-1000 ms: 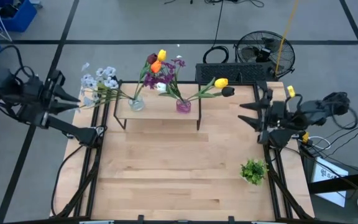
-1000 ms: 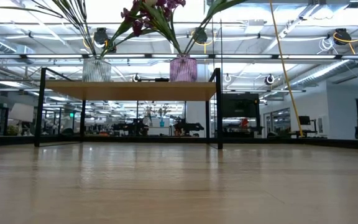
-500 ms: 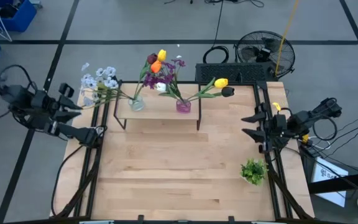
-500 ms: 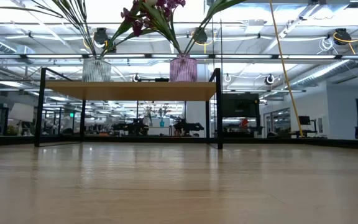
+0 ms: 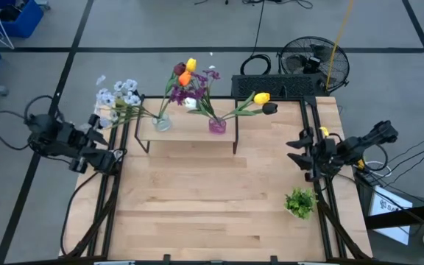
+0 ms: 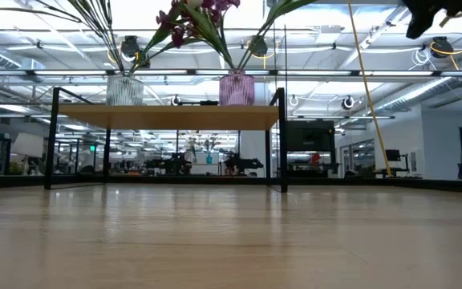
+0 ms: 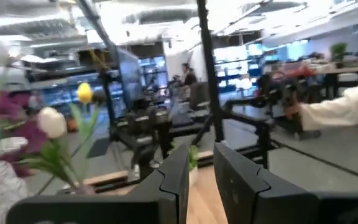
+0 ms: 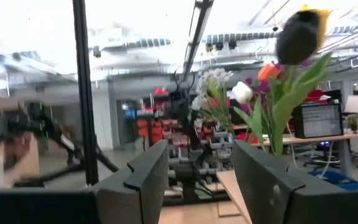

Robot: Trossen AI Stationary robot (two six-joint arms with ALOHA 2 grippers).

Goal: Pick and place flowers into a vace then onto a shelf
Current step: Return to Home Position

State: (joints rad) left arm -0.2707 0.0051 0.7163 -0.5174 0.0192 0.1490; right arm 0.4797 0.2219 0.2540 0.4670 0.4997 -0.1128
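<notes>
Flowers (image 5: pixel 190 79) stand in two vases on shelf (image 5: pixel 190 133): clear vase (image 5: pixel 161 123) near shelf's left end, violet vase (image 5: pixel 217 125) right of shelf's centre. Blue-white sprays (image 5: pixel 120 93) lean out past shelf's left end, stems nearly flat. Yellow tulip (image 5: pixel 262 97) and dark tulip (image 5: pixel 270 108) lean past shelf's right end. Others roughly upright. Left hand (image 7: pixel 201 177) beyond shelf's left end, fingers narrowly parted, empty. Right hand (image 8: pixel 199 180) right of shelf, fingers partly open, empty.
</notes>
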